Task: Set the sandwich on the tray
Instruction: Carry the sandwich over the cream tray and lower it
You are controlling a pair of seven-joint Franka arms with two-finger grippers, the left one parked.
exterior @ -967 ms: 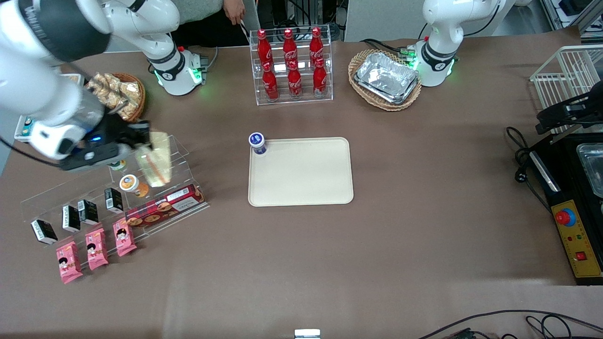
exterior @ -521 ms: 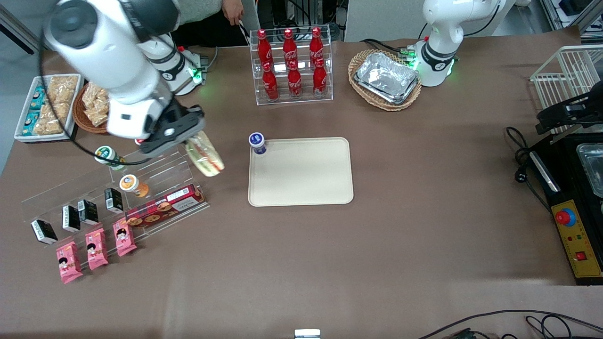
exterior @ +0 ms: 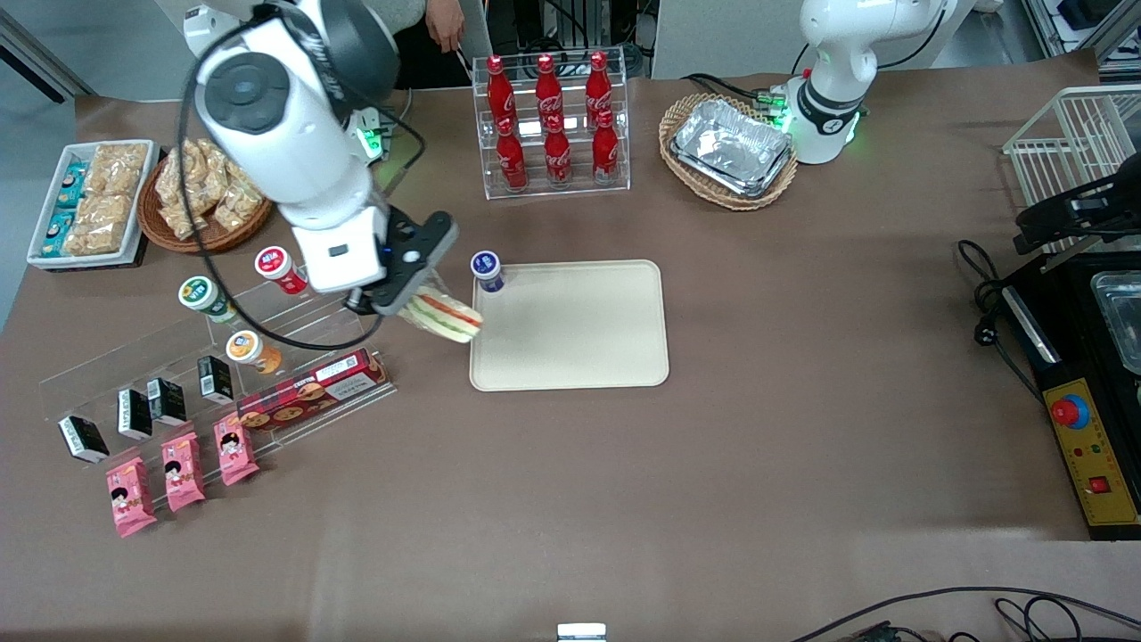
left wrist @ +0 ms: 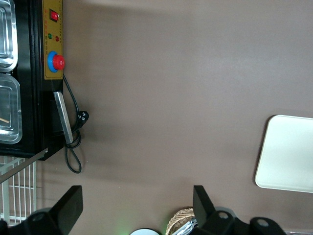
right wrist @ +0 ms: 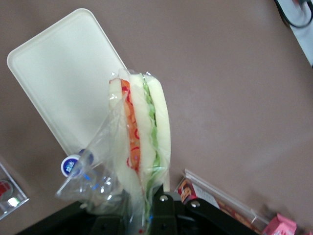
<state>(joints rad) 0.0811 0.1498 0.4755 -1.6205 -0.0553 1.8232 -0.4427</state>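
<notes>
Right arm's black two-finger gripper (exterior: 419,299) clamped on clear-wrapped triangular pale-bread sandwich (exterior: 441,316), airborne just at edge of large flat cream-beige plastic tray (exterior: 579,348). Advice: carry toward tray centre, avoid blue-lidded cup (exterior: 487,270) on tray corner, lower flat, release.

Working right arm, front view: the white arm reaches down from its base toward the table's middle, its wrist bent downward over the table. The black tool (exterior: 417,290) hangs at the end of the wrist, above the table surface, pointing almost straight down. Its fingers are closed on the wrapped sandwich (exterior: 443,316), which projects from between them. Right wrist view: the sandwich (right wrist: 139,147) extends outward from the tool's dark body, filling edge facing the camera.
</notes>
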